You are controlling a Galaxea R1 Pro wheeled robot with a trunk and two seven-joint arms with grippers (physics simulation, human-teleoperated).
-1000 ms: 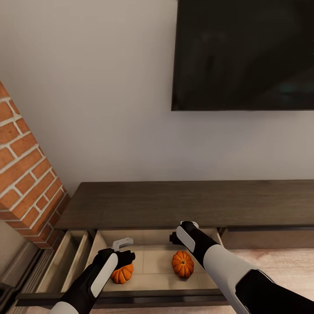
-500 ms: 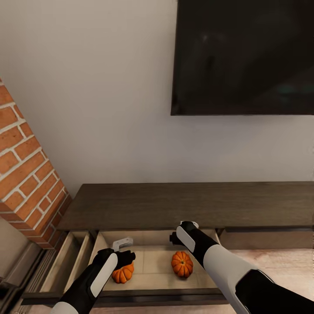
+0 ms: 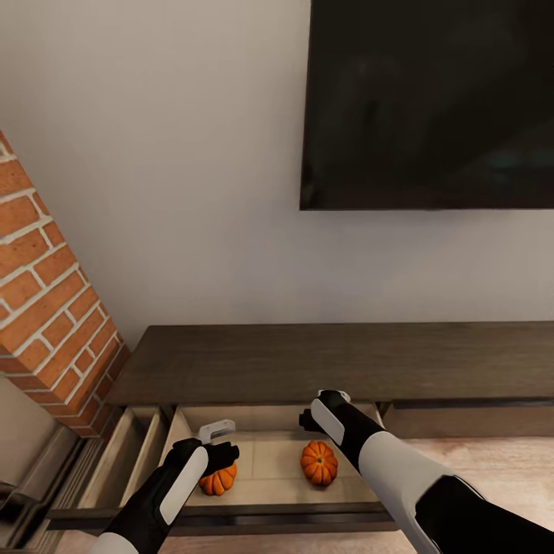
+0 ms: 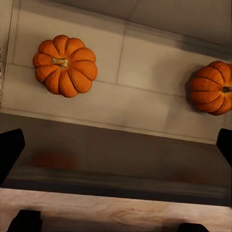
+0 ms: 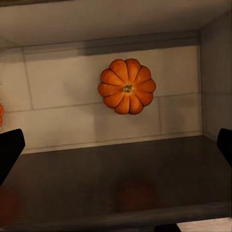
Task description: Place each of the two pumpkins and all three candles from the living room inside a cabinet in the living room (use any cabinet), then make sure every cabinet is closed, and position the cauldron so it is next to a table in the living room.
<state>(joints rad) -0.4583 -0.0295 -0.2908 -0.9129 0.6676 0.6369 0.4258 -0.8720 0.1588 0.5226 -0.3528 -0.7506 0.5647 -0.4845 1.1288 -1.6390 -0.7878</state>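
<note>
The long, low dark-brown wooden cabinet (image 3: 331, 358) stands against the pale wall, under a big black flat screen (image 3: 431, 100). One wide pale drawer (image 3: 269, 454) of the cabinet is pulled out toward the robot.

Two small bright-orange ribbed pumpkins lie on the floor of that drawer, well apart from each other. The left pumpkin (image 3: 219, 479) sits near the drawer's front edge, partly hidden under the black left gripper (image 3: 218, 435). The right pumpkin (image 3: 318, 462) sits near the middle of the drawer, just beside the black and white right arm (image 3: 385, 469).

In the left wrist view, both pumpkins show on the pale drawer floor (image 4: 65, 65) (image 4: 213, 87), past the dark front edge of the drawer. The left gripper's fingers are spread wide apart and hold nothing.

In the right wrist view, one pumpkin (image 5: 127, 86) lies in the drawer near its back wall. The right gripper's fingers are also wide apart and hold nothing.

A red brick wall (image 3: 46, 308) stands to the left of the cabinet.
</note>
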